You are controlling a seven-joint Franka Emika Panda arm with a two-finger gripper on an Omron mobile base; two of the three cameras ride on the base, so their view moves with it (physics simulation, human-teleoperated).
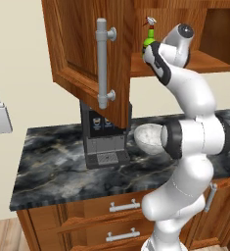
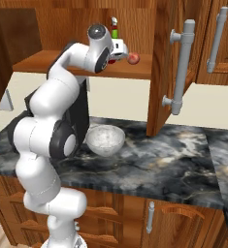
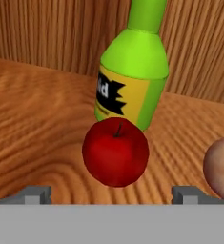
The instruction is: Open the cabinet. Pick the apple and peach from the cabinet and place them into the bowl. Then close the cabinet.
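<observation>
The cabinet (image 1: 77,44) stands open, its left door swung out over the counter and its right door (image 2: 161,72) swung out too. On its shelf lie a red apple (image 3: 116,152) and, to its right, a pinkish peach (image 3: 220,167) (image 2: 133,58). My gripper (image 3: 112,196) is open at shelf height, just short of the apple, which sits centred between the two fingertips (image 3: 37,194) without touching them. In the right base view the hand (image 2: 120,52) reaches into the cabinet. The white speckled bowl (image 2: 105,139) (image 1: 148,137) stands empty on the counter below.
A green spray bottle (image 3: 132,76) (image 1: 149,37) stands close behind the apple. A black coffee machine (image 1: 104,142) sits left of the bowl under the open left door. The dark marble counter (image 2: 173,164) has free room right of the bowl.
</observation>
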